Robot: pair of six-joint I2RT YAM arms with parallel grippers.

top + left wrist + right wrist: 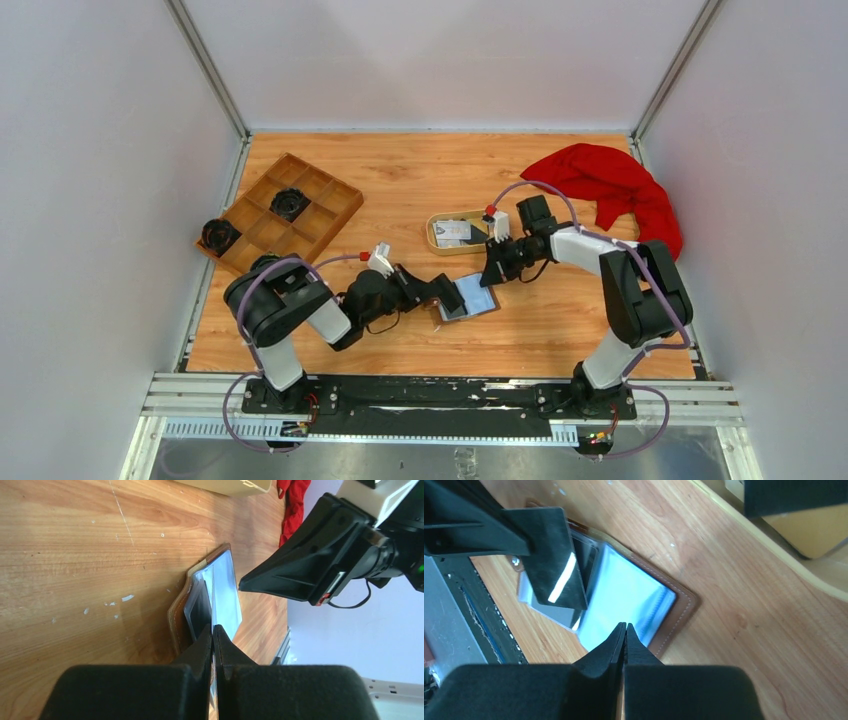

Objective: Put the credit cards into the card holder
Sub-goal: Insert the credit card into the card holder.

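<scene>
The brown card holder (482,300) lies open on the wood between the two arms, its pale grey-blue pockets (634,595) facing up. My left gripper (213,626) reaches in from the left, shut on a black credit card (556,555) held flat over the holder's left half. My right gripper (625,625) is shut with nothing between its fingers. Its tips stand over the holder's right pocket, and whether they touch is unclear. Whitish cards (452,231) lie in the oval tan dish (440,243) behind the holder.
A wooden compartment tray (285,210) sits at the back left with a black round part (290,203) in it and another (218,235) at its corner. A red cloth (615,185) is bunched at the back right. White walls close in the table.
</scene>
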